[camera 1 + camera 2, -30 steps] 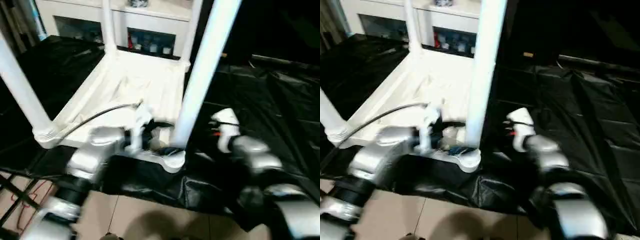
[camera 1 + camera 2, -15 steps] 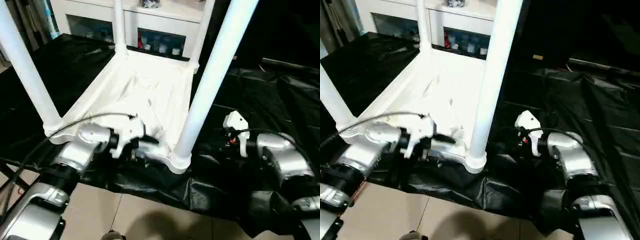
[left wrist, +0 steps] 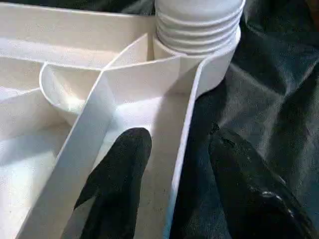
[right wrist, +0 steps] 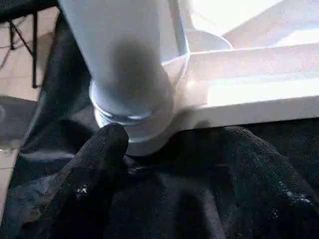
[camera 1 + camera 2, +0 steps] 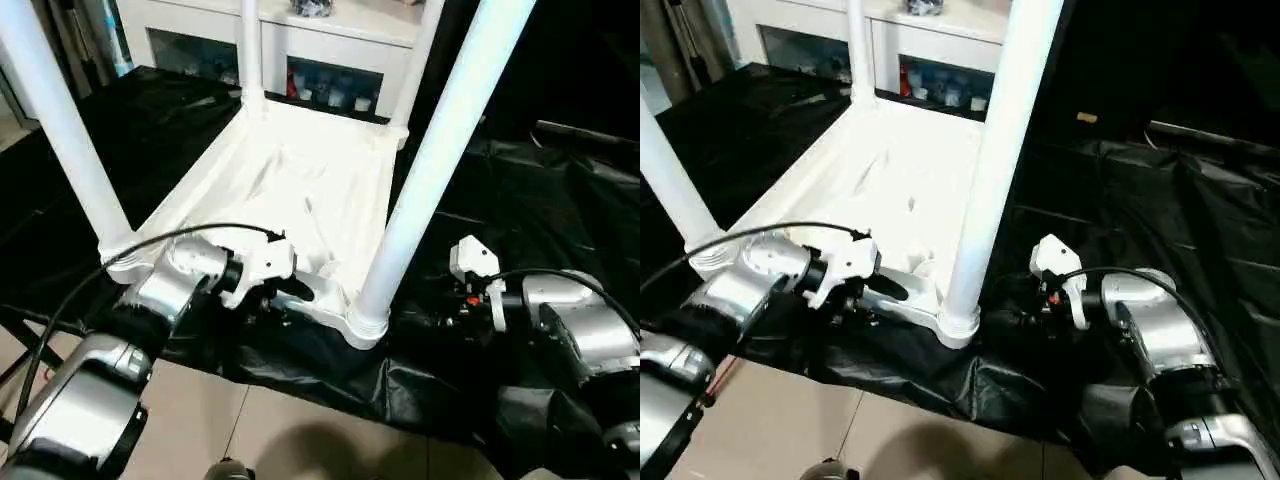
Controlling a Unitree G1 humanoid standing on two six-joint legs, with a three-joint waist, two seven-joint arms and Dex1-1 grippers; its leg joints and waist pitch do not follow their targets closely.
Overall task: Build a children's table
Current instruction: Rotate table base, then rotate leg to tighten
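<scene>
I see the children's table (image 5: 300,190) lying upside down, legs up, on the black-draped bench (image 5: 560,200), my left hand (image 3: 169,189) straddling its thin rim, my right hand (image 4: 169,174) spread beside the corner socket; hollow plastic, probably light, stiff, slippery, best gripped at ribs.

Sheet (image 5: 520,200): black plastic, creased, spread under the work.
Cabinet (image 5: 330,40): white, glass-fronted, small items inside.
Floor (image 5: 290,430): pale tiles.

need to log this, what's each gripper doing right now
left gripper: fingers open, straddling the table rim.
right gripper: open, holding nothing.
</scene>
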